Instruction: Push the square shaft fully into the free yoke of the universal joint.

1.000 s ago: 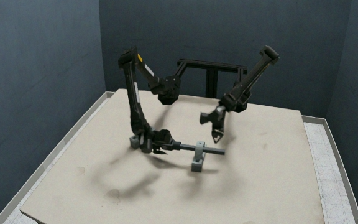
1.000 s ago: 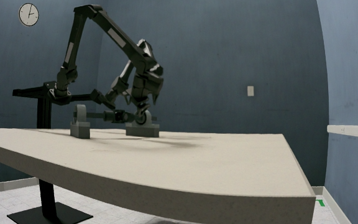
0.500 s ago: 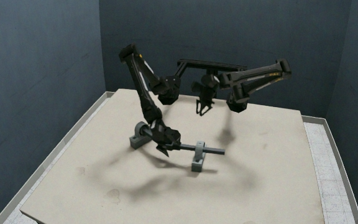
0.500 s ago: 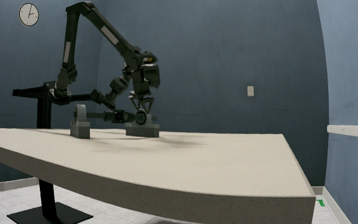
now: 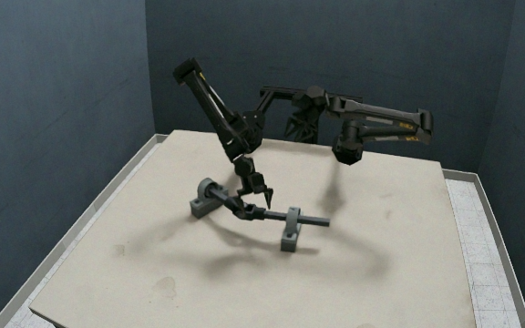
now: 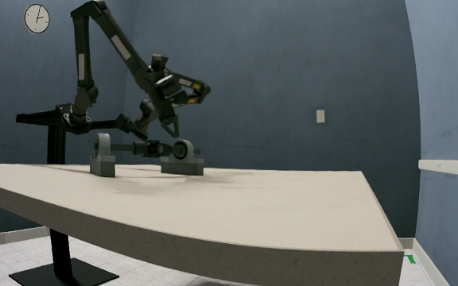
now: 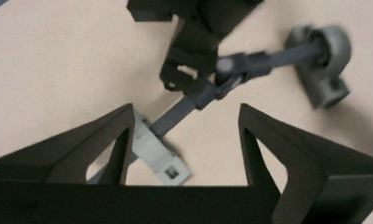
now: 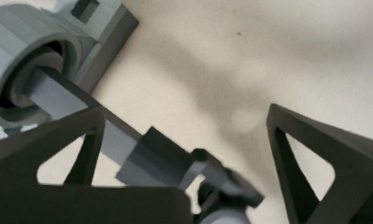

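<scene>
The dark universal joint [image 5: 244, 210] hangs between two grey bearing blocks. Its near shaft runs into the left block [image 5: 205, 196]. The square shaft [image 5: 305, 220] lies level through the right block [image 5: 292, 228], and its inner end meets the free yoke's collar [image 5: 259, 213]. My right gripper [image 5: 255, 198] is open and empty just above the joint. Its wrist view shows the shaft [image 8: 72, 100] entering the collar [image 8: 154, 160]. My left gripper [image 5: 301, 129] is open and empty, raised far back by the stand. Its wrist view looks down on the shaft [image 7: 177, 112] and joint [image 7: 229, 75].
The black arm stand [image 5: 285, 96] is at the table's back edge. The walls are bordered by a grey baseboard [image 5: 108, 191] and a tiled floor [image 5: 486, 255].
</scene>
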Controlling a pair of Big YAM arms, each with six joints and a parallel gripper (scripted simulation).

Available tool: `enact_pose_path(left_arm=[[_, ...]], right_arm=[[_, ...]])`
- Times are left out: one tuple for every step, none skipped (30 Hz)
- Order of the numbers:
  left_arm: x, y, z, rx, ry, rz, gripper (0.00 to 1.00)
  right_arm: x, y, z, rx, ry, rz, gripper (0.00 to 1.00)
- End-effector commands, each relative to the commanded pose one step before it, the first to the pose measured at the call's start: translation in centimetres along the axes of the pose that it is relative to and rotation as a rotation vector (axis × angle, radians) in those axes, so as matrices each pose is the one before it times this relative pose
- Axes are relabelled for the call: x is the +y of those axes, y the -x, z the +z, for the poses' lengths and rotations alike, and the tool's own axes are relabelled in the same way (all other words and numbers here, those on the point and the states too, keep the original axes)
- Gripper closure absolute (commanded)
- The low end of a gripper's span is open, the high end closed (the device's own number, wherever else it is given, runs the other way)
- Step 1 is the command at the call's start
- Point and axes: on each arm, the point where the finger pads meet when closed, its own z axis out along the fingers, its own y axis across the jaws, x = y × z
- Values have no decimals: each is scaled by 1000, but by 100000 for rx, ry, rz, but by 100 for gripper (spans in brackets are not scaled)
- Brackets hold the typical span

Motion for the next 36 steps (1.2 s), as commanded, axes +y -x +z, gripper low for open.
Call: enact_pose_path(left_arm=[[-713, 509, -1010, -3579, -271, -10854, 36], [18, 320, -213, -764, -70, -1209, 36], [2, 199, -166, -540, -52, -751, 36], [192, 282, -180, -686, 72, -1159, 36], [0, 0, 0, 0, 0, 0, 36], [0, 0, 0, 0, 0, 0, 36], [419, -185, 60, 239, 1197, 638, 36], [-39, -84, -12, 55, -4, 327, 36], [-159, -7, 53, 135, -32, 452, 36], [-37, 181, 16, -105, -144, -47, 36], [-7, 15, -3, -20, -25, 32, 36], [1, -12, -3, 6, 14, 30, 36], [1, -12, -3, 6, 13, 29, 36], [0, -4, -1, 2, 5, 11, 36], [-1, -1, 0, -2, -8, 3, 36], [0, -1, 0, 0, 0, 1, 36], [0, 0, 0, 0, -1, 0, 36], [0, 0, 0, 0, 0, 0, 36], [0, 0, 0, 0, 0, 0, 36], [0, 0, 0, 0, 0, 0, 36], [0, 0, 0, 0, 0, 0, 36], [0, 0, 0, 0, 0, 0, 36], [0, 0, 0, 0, 0, 0, 36], [0, 0, 0, 0, 0, 0, 36], [0, 0, 0, 0, 0, 0, 36], [-78, 65, 29, 372, -257, 1011, 36], [0, 0, 0, 0, 0, 0, 36], [0, 0, 0, 0, 0, 0, 36], [0, 0, 0, 0, 0, 0, 36], [0, 0, 0, 0, 0, 0, 36], [0, 0, 0, 0, 0, 0, 36], [0, 0, 0, 0, 0, 0, 36], [0, 0, 0, 0, 0, 0, 36], [0, 0, 0, 0, 0, 0, 36], [0, 0, 0, 0, 0, 0, 36], [0, 0, 0, 0, 0, 0, 36]], right_arm=[[348, 958, -1327, -10513, -6083, 15968, 0], [199, -473, -98, -598, -990, 1602, 0], [78, -297, -211, -1004, -1031, 1720, 0], [-136, 45, -397, -1837, -1203, 2120, 0], [0, 0, 0, 0, 0, 0, 0], [0, 0, 0, 0, 0, 0, 0], [-152, -69, -488, -2249, -1650, 2882, 0], [-189, -148, -353, -561, -674, -1983, 0], [-8, -918, -141, 1348, -482, -2587, 0], [11, -1298, -323, 2483, -216, -3309, 0], [-101, -705, -332, -22, -815, -1382, 0], [-34, -494, -224, 220, -518, 2913, 0], [-86, -482, -308, -278, -908, 1797, 0], [-70, -211, -199, -440, -678, 1032, 0], [-49, -88, -123, -376, -465, 541, 0], [-61, -81, -139, -462, -560, 484, 0], [-28, -31, -55, -172, -249, 51, 0], [-60, 726, 163, -947, -372, -634, 0], [145, -307, 128, 848, 101, -809, 0], [-98, -42, 37, 159, -251, -80, 0], [-257, -94, 105, 321, -562, 282, 0], [0, 0, 0, 0, 0, 0, 0], [0, 0, 0, 0, 0, 0, 0], [-49, -20, 25, 60, -63, 68, 0], [0, 0, 0, 0, 2, 0, 0], [0, 0, 0, 0, 0, 0, 0], [0, 0, 0, 0, 0, 0, 0], [0, 0, 0, 0, 0, 0, 0], [0, 0, 0, 0, 0, 0, 0], [0, 0, 0, 0, 0, 0, 0], [0, 0, 0, 0, 0, 0, 0], [0, 0, 0, 0, 0, 0, 0], [0, 0, 0, 0, 0, 0, 0], [0, 0, 0, 0, 0, 0, 0], [0, 0, 0, 0, 0, 0, 0], [0, 0, 0, 0, 0, 0, 0]])
